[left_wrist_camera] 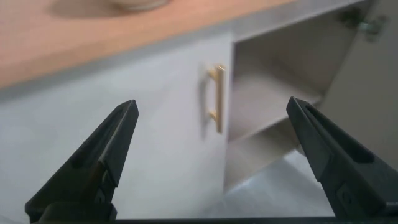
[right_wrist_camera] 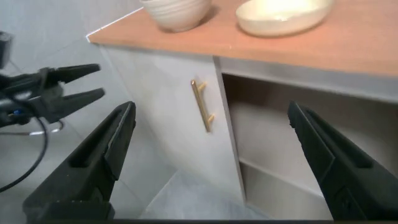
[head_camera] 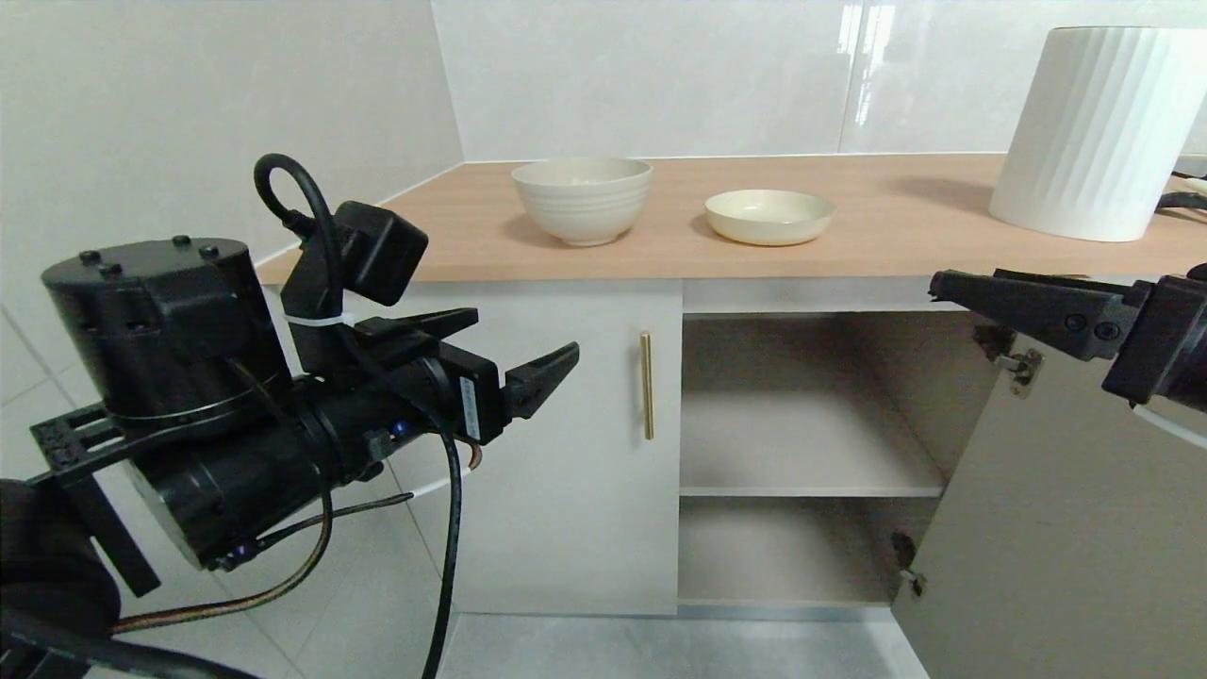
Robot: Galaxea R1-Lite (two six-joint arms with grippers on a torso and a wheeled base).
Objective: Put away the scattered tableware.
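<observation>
Now both jaws hang released and empty, with the bowl (head_camera: 582,200) and dish (head_camera: 769,216) up on the surface (head_camera: 905,226) beyond and between them: hard, glossy, likely breakable pieces, so I'd pinch the bowl's rim squarely.

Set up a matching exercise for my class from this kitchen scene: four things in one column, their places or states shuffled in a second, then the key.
Column one:
1 deep bowl
2 shallow plate
3 gold handle
4 right cabinet door

Column two:
A swung open
B on the counter, toward the wall corner
C on the shut left door
D on the counter, between the bowl and the tall white container

Pairs: 1-B, 2-D, 3-C, 4-A.
</observation>
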